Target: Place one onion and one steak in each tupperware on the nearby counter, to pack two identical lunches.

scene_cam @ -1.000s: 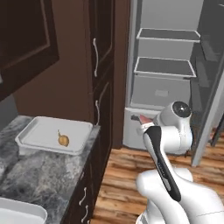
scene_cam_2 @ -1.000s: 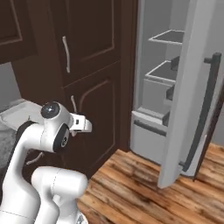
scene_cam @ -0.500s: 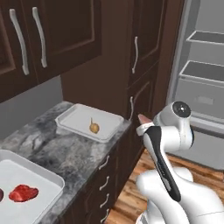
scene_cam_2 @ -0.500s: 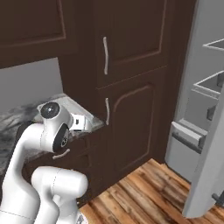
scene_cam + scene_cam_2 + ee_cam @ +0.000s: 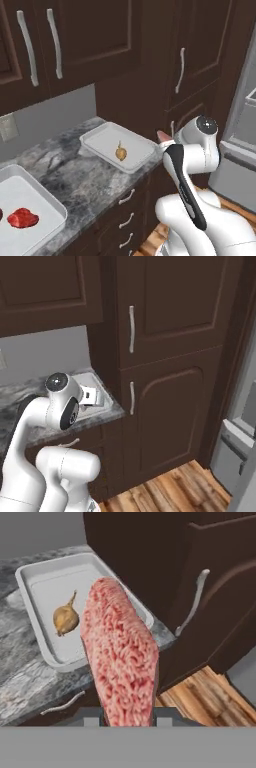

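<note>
Your jaws are clenched on the steak [image 5: 121, 662], which stands upright off the edge of the marbled surface [image 5: 85, 180]. Just beyond sits a tupperware [image 5: 37, 577] holding one onion [image 5: 65, 618]; another tupperware [image 5: 47, 202] contains a steak.

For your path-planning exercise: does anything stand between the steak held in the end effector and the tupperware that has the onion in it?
Nothing visible does. The steak is clamped in the end effector, and only bare counter lies before the tupperware holding the onion.
</note>
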Robot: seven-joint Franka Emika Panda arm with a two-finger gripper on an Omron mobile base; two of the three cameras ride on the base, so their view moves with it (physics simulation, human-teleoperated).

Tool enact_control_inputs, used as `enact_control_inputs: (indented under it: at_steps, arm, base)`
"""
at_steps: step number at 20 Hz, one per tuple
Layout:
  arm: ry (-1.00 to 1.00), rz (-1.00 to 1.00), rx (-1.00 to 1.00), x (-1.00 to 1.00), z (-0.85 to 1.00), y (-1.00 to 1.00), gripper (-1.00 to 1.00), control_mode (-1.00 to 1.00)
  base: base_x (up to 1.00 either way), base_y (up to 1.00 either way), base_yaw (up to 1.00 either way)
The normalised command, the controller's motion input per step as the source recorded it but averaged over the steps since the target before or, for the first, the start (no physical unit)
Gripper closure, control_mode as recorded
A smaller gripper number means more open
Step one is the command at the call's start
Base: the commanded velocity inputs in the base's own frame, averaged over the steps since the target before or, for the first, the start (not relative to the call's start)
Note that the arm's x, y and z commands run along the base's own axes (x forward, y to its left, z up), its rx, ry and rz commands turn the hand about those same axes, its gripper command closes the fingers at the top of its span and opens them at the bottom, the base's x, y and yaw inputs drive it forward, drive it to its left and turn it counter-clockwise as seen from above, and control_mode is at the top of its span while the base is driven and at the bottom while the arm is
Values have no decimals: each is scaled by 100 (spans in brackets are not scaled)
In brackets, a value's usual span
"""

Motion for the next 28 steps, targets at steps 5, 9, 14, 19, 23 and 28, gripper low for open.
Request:
enact_control_inputs:
  at_steps: [5, 9, 14, 19, 23, 28]
  arm:
    - [0, 0, 0, 0, 0, 0, 100, 100]
    - [0, 0, 0, 0, 0, 0, 100, 100]
    - [0, 0, 0, 0, 0, 0, 100, 100]
    - [0, 0, 0, 0, 0, 0, 100, 100]
    - [0, 0, 0, 0, 0, 0, 100, 100]
    - [0, 0, 0, 0, -14, -29, 100, -100]
  base:
    - [36, 0, 38]
    - [32, -2, 37]
    - [44, -3, 32]
    - [41, -24, 23]
    - [12, -42, 16]
    - [0, -10, 1]
